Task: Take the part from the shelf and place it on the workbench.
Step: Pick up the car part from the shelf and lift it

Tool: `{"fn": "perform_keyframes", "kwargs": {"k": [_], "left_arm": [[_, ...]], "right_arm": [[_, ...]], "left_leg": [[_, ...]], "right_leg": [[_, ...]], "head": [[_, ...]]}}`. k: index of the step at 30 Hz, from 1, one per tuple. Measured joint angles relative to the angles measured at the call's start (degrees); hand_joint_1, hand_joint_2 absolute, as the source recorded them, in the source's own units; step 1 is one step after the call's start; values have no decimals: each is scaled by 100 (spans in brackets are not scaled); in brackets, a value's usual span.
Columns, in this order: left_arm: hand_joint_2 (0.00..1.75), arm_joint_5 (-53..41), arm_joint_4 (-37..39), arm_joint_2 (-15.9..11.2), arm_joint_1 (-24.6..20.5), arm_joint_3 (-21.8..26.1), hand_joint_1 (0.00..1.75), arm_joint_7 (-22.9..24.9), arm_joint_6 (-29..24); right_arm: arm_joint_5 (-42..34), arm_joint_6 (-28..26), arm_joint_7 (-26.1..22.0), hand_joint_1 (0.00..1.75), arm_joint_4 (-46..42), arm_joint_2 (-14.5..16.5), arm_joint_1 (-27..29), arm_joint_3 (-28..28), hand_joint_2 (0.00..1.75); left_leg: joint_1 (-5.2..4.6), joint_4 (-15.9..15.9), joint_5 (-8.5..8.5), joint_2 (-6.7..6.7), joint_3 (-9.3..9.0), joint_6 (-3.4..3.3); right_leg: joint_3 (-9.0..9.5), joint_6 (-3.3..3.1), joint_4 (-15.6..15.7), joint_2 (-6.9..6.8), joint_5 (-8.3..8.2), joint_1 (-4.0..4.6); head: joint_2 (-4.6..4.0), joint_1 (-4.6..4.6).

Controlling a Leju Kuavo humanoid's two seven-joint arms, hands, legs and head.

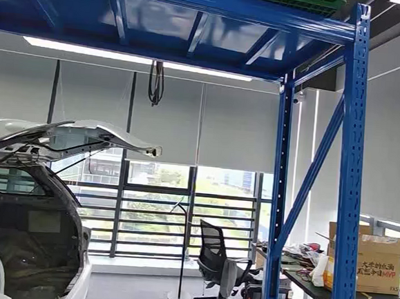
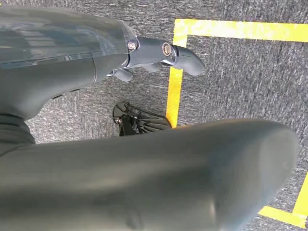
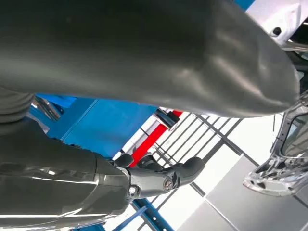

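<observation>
A big workshop: a tall blue shelf (image 1: 351, 168) at three o'clock, a white car (image 1: 31, 205) with its back open at eight o'clock, yellow floor lines (image 2: 175, 86).

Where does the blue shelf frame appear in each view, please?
Head view: the blue shelf frame spans the top and stands up the right side.
Left wrist view: this one looks down at grey carpet and yellow floor tape instead.
Right wrist view: its blue panels and beams lie behind the right hand.
Shared landmark: the white car's raised tailgate, seen again in the right wrist view.
</observation>
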State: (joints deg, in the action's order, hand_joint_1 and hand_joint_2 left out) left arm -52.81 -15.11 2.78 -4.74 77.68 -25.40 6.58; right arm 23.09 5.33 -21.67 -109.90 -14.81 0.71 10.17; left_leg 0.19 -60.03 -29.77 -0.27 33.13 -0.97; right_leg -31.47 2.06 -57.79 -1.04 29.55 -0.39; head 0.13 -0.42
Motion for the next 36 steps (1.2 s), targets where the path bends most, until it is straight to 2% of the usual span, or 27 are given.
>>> {"fn": "perform_keyframes", "kwargs": {"k": [3, 5, 6, 8, 9, 10, 11, 12, 13, 14, 15, 18, 20, 21, 23, 24, 25, 26, 28, 29, 30, 33, 35, 36], "left_arm": [[0, 0, 2, 2, -2, 0, 0, -5, 6], [0, 0, 5, 5, -10, 0, 0, -11, 15], [0, 0, 8, 7, -15, 0, 0, -13, 19], [0, 0, 11, 7, -22, 1, 0, -16, 23], [0, 0, 12, 8, -20, 1, 0, -17, 26], [0, 1, 14, 9, -16, 2, 0, -17, 32], [0, 1, 15, 12, -13, 2, 0, -17, 40], [0, 2, 16, 15, -11, 2, 0, -17, 48], [0, 3, 17, 17, -11, 3, 0, -19, 53], [0, 4, 17, 19, -16, 3, 0, -20, 57], [0, 5, 17, 19, -22, 4, 0, -22, 60], [0, 4, 21, 23, -34, 5, 0, -25, 69], [0, 1, 23, 29, -43, 5, 0, -29, 73], [0, 0, 23, 30, -46, 5, 0, -32, 73], [0, 0, 23, 31, -32, 5, 0, -34, 74], [0, -1, 23, 31, -17, 5, 0, -35, 74], [0, -1, 23, 31, -1, 7, 0, -36, 74], [0, -1, 24, 32, 10, 8, 0, -37, 74], [0, -2, 25, 34, 18, 8, 0, -40, 74], [0, -2, 26, 36, 17, 8, 0, -45, 75], [0, -2, 28, 37, 12, 7, 0, -50, 75], [0, -2, 32, 32, -4, 7, 0, -66, 76], [0, -2, 32, 26, 1, 8, 0, -76, 76], [0, -1, 32, 25, 1, 9, 0, -80, 76]], "right_arm": [[24, -21, 4, 0, -7, -16, -3, 31, 0], [41, -43, 9, 0, -15, -44, -8, 58, 0], [46, -51, 11, 0, -16, -61, -6, 70, 0], [52, -61, 14, 0, -16, -88, 8, 95, 0], [54, -62, 14, 0, -15, -99, 21, 108, 0], [54, -63, 14, 0, -15, -109, 29, 120, 0], [54, -64, 14, 0, -16, -119, 34, 128, 0], [54, -64, 14, 0, -16, -127, 36, 136, 0], [54, -65, 14, 0, -13, -135, 34, 145, 0], [53, -67, 16, 0, -12, -143, 31, 154, 0], [54, -68, 21, 0, -11, -151, 34, 162, 0], [56, -72, 36, 0, -23, -165, 47, 183, 0], [56, -79, 41, 0, -45, -167, 40, 187, 0], [56, -82, 44, 0, -56, -167, 37, 189, 0], [56, -85, 48, 0, -61, -167, 37, 197, 0], [56, -85, 49, 0, -61, -167, 43, 201, 0], [58, -86, 50, 0, -61, -167, 47, 205, 0], [62, -88, 50, 0, -62, -167, 48, 208, 0], [72, -97, 53, 0, -65, -167, 48, 212, 0], [78, -104, 55, 0, -67, -167, 40, 215, 0], [83, -112, 59, 0, -71, -167, 35, 217, 0], [99, -127, 72, 0, -95, -167, 30, 223, 0], [106, -132, 74, 0, -108, -168, 21, 224, 0], [109, -134, 74, 0, -111, -168, 12, 222, 0]], "left_leg": [[10, 63, 20, 2, -29, -44], [40, 148, 52, 9, -88, -94], [51, 171, 57, 13, -111, -113], [53, 176, 33, 10, -128, -127], [54, 176, 15, 5, -144, -122], [61, 174, -10, -3, -170, -104], [74, 173, -40, -14, -213, -78], [90, 171, -80, -25, -266, -43], [98, 171, -122, -34, -311, -1], [99, 165, -162, -41, -336, 43], [95, 166, -188, -44, -345, 83], [99, 206, -235, -41, -369, 169], [112, -18, -333, -31, -303, 202], [114, -323, -434, -27, -147, 209], [107, -1152, -629, -24, 370, 208], [105, -1461, -638, -24, 623, 205], [103, -1572, -528, -24, 793, 195], [101, -1464, -299, -24, 861, 178], [92, -885, 259, -20, 775, 129], [72, -642, 418, -17, 697, 104], [43, -454, 426, -14, 617, 75], [-24, -201, 190, -24, 442, -43], [-8, -89, 131, -37, 275, -118], [5, -33, 97, -41, 171, -146]], "right_leg": [[14, 34, 2, 3, 15, -3], [-73, 61, -225, 31, 162, -7], [-208, 70, -504, 49, 303, -18], [-623, 97, -1263, 68, 589, -43], [-788, 115, -1520, 71, 621, -60], [-857, 135, -1577, 72, 540, -77], [-807, 153, -1396, 71, 350, -93], [-666, 172, -1039, 71, 98, -111], [-508, 188, -683, 76, -83, -118], [-377, 174, -375, 84, -178, -117], [-306, 143, -198, 92, -197, -110], [-269, -12, -115, 109, -86, -86], [-177, -101, -84, 108, -28, -88], [-114, -142, -71, 100, 13, -86], [11, -192, -68, 87, 121, -61], [83, -200, -67, 89, 184, -48], [171, -201, -67, 96, 252, -38], [276, -196, -66, 103, 330, -30], [504, -170, -53, 113, 500, -29], [590, -138, -46, 120, 575, -27], [639, -100, -33, 125, 631, -34], [673, 41, -21, 123, 620, -74], [570, 102, -304, 119, 524, -86], [402, 114, -603, 118, 513, -86]], "head": [[0, 1], [0, 0], [0, 0], [0, -1], [0, -1], [0, -1], [0, -1], [0, 0], [0, 0], [0, 0], [0, 0], [2, 1], [4, 2], [6, 4], [4, 4], [4, 5], [3, 4], [2, 4], [1, 3], [0, 4], [1, 3], [2, 3], [2, 2], [1, 1]]}}
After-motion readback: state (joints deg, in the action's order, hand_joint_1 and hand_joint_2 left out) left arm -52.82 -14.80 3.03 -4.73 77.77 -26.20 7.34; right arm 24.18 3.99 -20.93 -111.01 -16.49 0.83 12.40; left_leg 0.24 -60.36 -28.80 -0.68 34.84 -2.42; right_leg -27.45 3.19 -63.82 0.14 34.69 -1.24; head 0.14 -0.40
